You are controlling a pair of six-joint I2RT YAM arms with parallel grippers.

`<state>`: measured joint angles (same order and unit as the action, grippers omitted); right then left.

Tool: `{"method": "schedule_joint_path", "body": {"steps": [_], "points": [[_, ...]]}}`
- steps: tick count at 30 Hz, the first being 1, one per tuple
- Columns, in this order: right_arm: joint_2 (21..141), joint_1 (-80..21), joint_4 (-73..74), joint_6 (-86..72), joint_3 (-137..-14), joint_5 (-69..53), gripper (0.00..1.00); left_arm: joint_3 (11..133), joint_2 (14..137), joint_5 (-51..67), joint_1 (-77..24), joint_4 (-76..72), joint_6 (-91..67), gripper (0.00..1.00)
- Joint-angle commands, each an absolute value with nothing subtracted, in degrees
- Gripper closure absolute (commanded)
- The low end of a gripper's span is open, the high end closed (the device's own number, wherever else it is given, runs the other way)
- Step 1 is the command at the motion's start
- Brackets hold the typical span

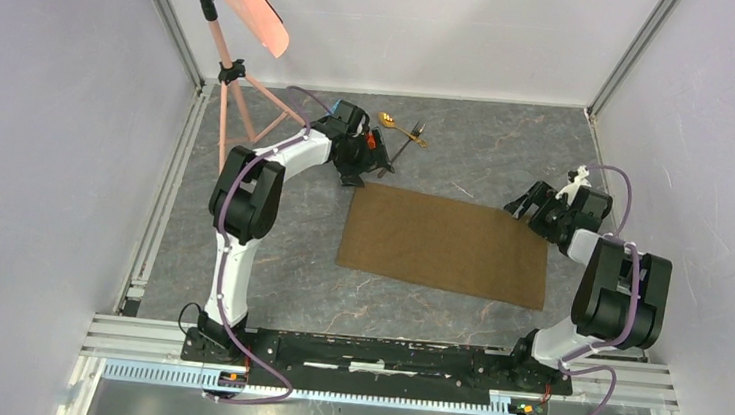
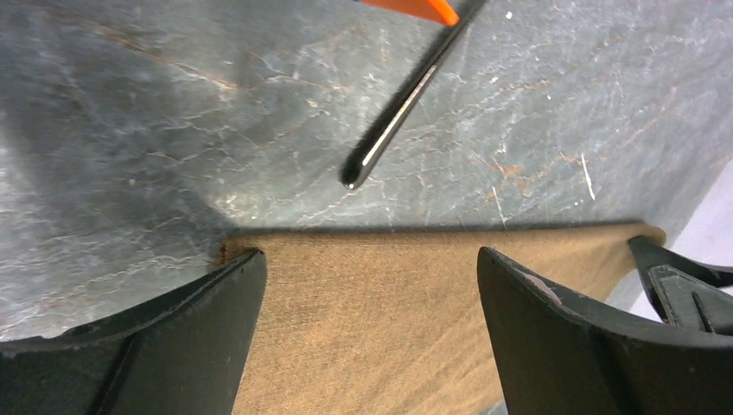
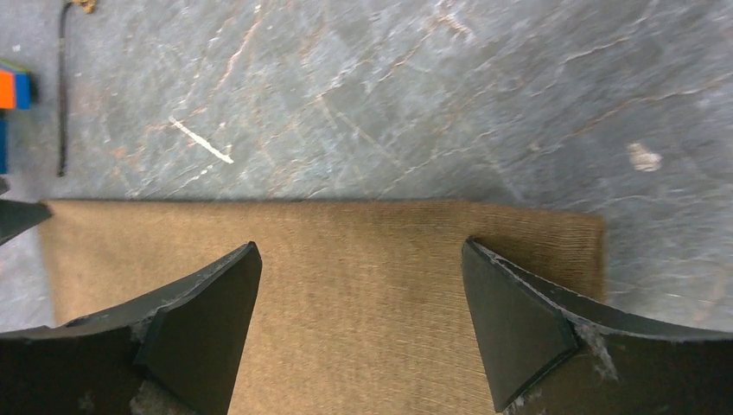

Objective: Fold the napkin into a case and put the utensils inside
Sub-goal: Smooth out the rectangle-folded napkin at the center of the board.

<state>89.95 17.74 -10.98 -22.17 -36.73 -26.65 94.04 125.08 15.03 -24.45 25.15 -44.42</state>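
Note:
A brown napkin [image 1: 446,244] lies flat on the grey table. My left gripper [image 1: 358,177] is open over its far left corner; in the left wrist view the napkin [image 2: 372,320] shows between my spread fingers [image 2: 216,328]. My right gripper [image 1: 524,206] is open over the far right corner, the napkin [image 3: 363,285] between its fingers [image 3: 519,320]. The gold spoon [image 1: 396,126] and the dark fork [image 1: 407,143] lie beyond the napkin's far edge. The fork's handle [image 2: 406,104] shows in the left wrist view and the fork [image 3: 62,86] in the right wrist view.
A pink stand [image 1: 238,96] with a paddle stands at the far left. Orange and blue blocks [image 3: 15,91] sit by the left gripper, an orange block [image 2: 415,9] near the fork. Grey walls enclose the table.

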Motion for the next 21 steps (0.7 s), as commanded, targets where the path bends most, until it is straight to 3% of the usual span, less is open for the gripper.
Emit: {"method": "schedule_joint_path", "body": {"steps": [1, 9, 16, 21], "points": [[89.4, 18.7, -5.3, -16.6, -37.9, -17.5, 0.08, 92.3, 124.9, 6.9, -24.0, 30.9, -39.0, 0.00], [79.8, 12.9, -1.2, -17.5, -42.3, -21.4, 0.05, 96.2, 116.4, 5.4, -26.2, 33.7, -36.8, 0.00], [87.8, 5.3, -19.1, -31.9, -38.8, -35.5, 0.06, 98.8, 119.7, 15.1, -28.3, 31.6, -41.1, 0.00], [93.4, 4.9, -28.0, -36.6, -37.4, -38.7, 0.06, 100.9, 125.9, 12.0, -27.5, 35.1, -40.2, 0.00]]}}
